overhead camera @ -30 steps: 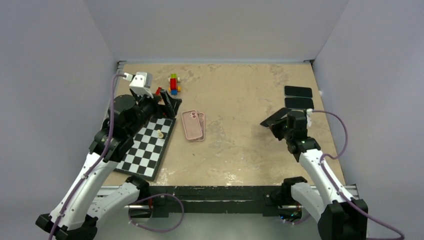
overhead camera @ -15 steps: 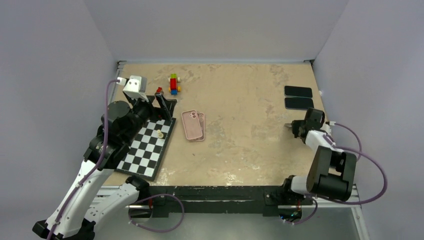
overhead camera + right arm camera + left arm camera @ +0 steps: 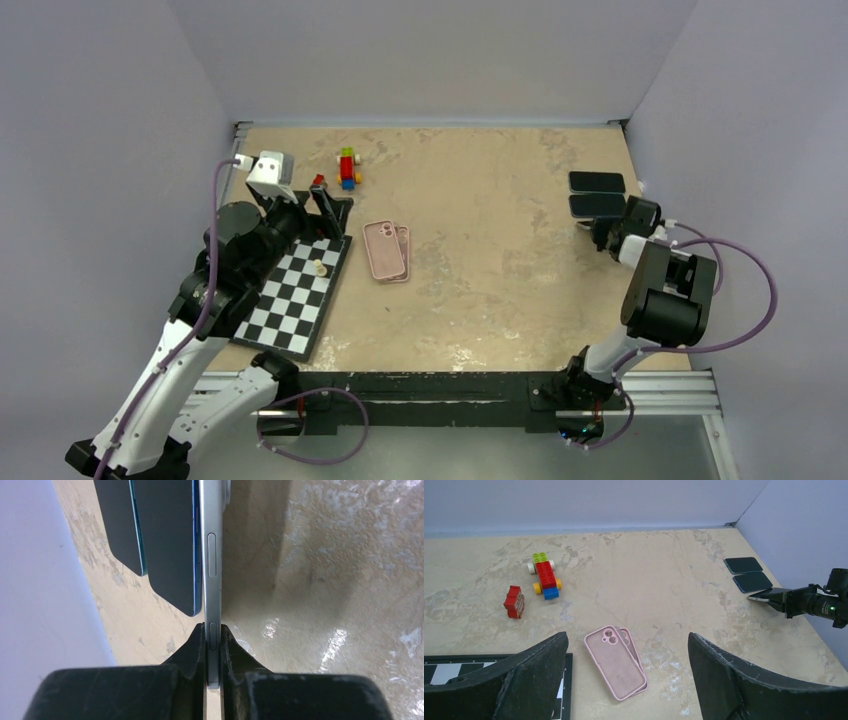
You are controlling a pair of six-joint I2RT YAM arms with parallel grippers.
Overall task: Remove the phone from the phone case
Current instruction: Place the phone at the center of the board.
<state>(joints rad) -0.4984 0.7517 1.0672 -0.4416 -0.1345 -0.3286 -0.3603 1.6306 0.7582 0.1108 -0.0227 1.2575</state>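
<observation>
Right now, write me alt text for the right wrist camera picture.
The right arm's fingers are clamped on the thin edge of a silver phone, seen side-on and running up the middle of the picture. Two dark phones lie flat just to its left on the beige table, with a pale wall at the far left.

Table [image 3: 480, 190] (beige): cases [image 3: 386, 251], phones [image 3: 597, 183], chessboard [image 3: 295, 300]

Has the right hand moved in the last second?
Yes. The right hand, gripping a phone, swung rightward, ending beside the two dark phones.
</observation>
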